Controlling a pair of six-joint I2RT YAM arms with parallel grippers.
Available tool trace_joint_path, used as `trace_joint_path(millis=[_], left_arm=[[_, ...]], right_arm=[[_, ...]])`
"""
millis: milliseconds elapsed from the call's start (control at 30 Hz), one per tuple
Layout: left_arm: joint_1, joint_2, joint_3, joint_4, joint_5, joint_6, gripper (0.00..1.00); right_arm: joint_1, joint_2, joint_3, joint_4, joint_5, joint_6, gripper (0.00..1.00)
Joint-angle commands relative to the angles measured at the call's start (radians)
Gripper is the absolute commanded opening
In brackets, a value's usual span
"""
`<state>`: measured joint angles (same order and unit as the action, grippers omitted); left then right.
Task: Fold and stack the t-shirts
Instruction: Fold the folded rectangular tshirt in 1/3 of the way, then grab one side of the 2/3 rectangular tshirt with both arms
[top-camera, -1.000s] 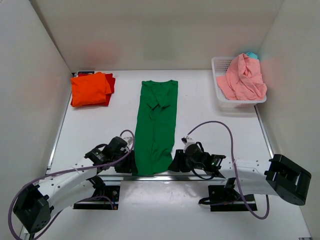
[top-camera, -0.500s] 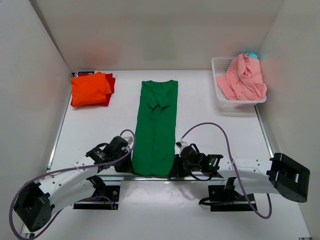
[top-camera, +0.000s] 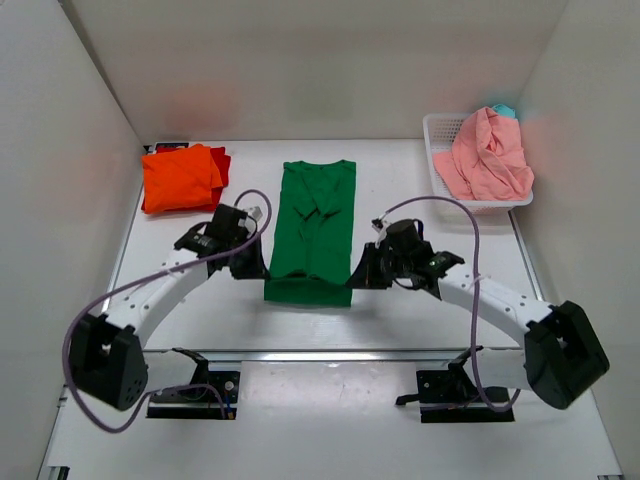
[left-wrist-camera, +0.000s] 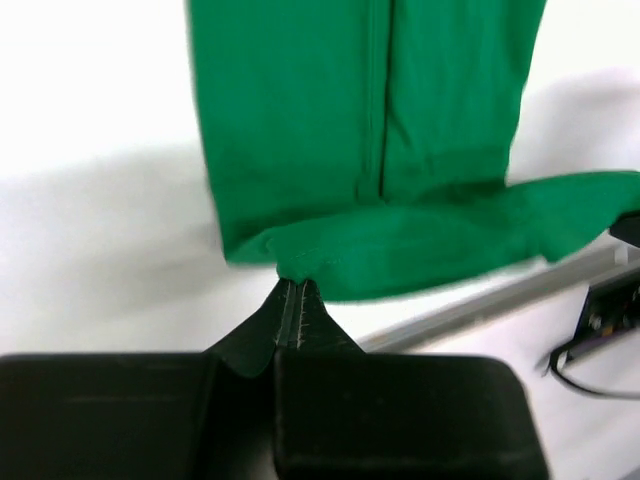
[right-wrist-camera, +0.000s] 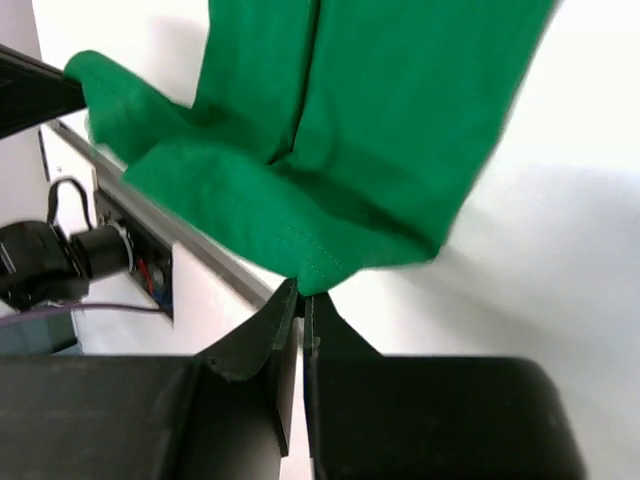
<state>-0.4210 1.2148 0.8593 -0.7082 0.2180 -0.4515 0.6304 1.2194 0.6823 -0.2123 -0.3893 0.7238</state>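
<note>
1. Jaws of the left gripper (left-wrist-camera: 290, 288) are closed tight on the left hem corner of the dark green t-shirt (top-camera: 312, 215); the left wrist view shows cloth pinched between the two tips.
2. Jaws of the right gripper (right-wrist-camera: 301, 292) are likewise clamped on the right hem corner of the same shirt, with a stitched edge visible at the pinch.
3. Dark green t-shirt: folded lengthwise into a long strip, lying mid-counter (top-camera: 390, 180) with the collar toward the far edge. Its far part lies flat. Its near end is raised off the surface, and the hem hangs in a shallow sag between the two grippers.
4. The arms reach in from either side of the strip, left gripper at its left edge and right gripper at its right edge, roughly level with each other.
5. Bright orange t-shirt (top-camera: 178, 180): folded, at the far left corner, on top of the red t-shirt (top-camera: 222, 165), which shows along its right side.
6. Salmon pink t-shirt (top-camera: 487, 155): unfolded, heaped in the white basket (top-camera: 438, 124) at the far right corner.
</note>
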Motion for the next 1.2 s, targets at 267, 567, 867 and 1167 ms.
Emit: trace_joint_path(millis=[267,567,867,1167], left_arm=[[0.109,0.330,0.280,0.107,0.018,0.099,0.00],[0.241,0.353,0.161,0.562,0.104,-0.068,0.46],[0.145,0.108,-0.135,0.479,-0.017,-0.071,0.51],[-0.042,-0.112,-0.431,0.613,-0.292,-0.286,0.54]], right_arm=[[-0.196,0.302,0.307,-0.059,-0.154,-0.247,0.00],[-0.313,0.456,0.395,0.135,-0.085,-0.227,0.35],[-0.196,0.224,0.126,0.168,0.099,-0.112,0.40],[0.014,0.121,-0.161,0.327,0.280,0.141,0.43]])
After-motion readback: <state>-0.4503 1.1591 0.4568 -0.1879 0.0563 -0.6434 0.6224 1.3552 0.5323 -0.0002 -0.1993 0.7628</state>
